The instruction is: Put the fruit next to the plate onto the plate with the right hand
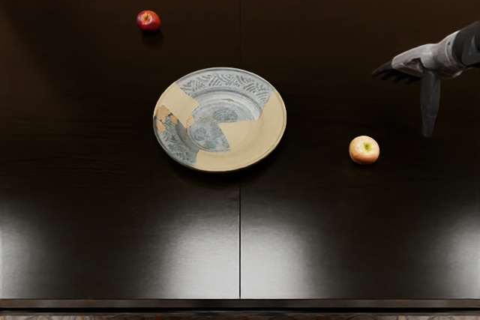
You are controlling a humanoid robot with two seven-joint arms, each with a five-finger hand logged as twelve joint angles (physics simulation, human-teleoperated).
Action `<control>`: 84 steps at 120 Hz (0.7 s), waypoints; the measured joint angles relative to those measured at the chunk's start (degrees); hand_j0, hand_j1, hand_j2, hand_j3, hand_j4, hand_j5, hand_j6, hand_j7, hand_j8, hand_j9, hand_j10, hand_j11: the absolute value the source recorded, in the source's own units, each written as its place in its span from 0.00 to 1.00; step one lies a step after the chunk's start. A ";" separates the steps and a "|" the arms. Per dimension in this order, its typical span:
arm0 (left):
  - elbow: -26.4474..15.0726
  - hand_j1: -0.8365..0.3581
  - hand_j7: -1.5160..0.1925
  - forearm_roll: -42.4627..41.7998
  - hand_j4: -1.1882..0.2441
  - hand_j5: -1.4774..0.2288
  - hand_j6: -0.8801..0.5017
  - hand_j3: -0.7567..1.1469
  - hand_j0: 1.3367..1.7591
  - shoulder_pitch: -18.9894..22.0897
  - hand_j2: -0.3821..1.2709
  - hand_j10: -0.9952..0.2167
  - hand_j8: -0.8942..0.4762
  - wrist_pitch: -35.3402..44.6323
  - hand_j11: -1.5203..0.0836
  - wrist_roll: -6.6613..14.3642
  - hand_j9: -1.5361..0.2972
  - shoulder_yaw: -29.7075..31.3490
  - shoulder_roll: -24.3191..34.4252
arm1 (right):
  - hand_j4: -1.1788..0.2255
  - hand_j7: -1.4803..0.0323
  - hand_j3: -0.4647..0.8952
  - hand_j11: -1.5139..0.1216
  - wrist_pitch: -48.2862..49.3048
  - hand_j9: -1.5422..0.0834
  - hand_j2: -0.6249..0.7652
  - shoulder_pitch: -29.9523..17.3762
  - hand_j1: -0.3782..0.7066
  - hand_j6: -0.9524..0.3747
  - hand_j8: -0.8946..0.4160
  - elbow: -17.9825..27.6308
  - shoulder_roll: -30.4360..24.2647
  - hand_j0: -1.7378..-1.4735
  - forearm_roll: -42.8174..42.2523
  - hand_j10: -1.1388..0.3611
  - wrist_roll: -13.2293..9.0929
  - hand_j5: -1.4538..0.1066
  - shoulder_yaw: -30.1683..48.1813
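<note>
- Dark glossy table (90, 222), pretty much the whole view. Far edge along the top, near edge along the bottom, thin seam straight down the middle.
- Patterned plate (274, 125), blue-grey and cream, lying flat mid-table across that seam.
- Right hand (420, 61), in from the right edge, up above the tabletop. Fingers (386, 71) stretched out toward the left, thumb hanging down, relaxed and gripping nothing.
- Yellow-red apple (364, 150), on the table right of the plate, apart from its rim, below and a bit left of the hand, untouched. Round, so no real long axis; stem dimple facing up. Bare table all around, open strip over to the plate.
- Red apple (148, 20), far-left, near the far edge, apart from the plate.
</note>
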 joint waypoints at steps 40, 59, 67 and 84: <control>0.00 0.98 0.88 0.00 0.82 0.86 0.63 0.40 0.76 0.00 0.23 0.81 0.65 0.00 0.94 0.00 0.83 0.00 0.00 | 0.84 0.98 0.34 0.93 0.00 0.95 0.45 0.68 0.03 0.71 0.68 7.37 0.42 0.30 0.98 0.76 -0.45 0.93 2.73; 0.00 0.98 0.88 0.00 0.82 0.86 0.63 0.40 0.76 -0.04 0.23 0.81 0.65 0.00 0.94 0.00 0.83 0.00 0.00 | 0.84 0.98 0.34 0.93 0.00 0.95 0.45 -1.24 0.03 0.71 0.68 15.02 -2.66 0.30 -1.14 0.76 -0.46 0.93 4.51; 0.00 0.98 0.88 0.00 0.82 0.86 0.63 0.40 0.76 -0.04 0.23 0.81 0.65 0.00 0.94 0.00 0.83 0.00 0.00 | 0.84 0.98 0.34 0.93 -0.47 0.95 0.45 -1.77 0.03 0.71 0.68 18.15 -4.17 0.30 -2.86 0.76 -0.47 0.93 4.63; 0.00 0.98 0.88 0.00 0.82 0.86 0.63 0.40 0.76 0.02 0.23 0.81 0.65 0.00 0.94 0.00 0.83 0.00 0.00 | 0.84 0.98 0.34 0.93 -8.08 0.95 0.45 -5.17 0.03 0.71 0.68 23.89 -5.40 0.30 -9.44 0.76 -0.47 0.93 4.62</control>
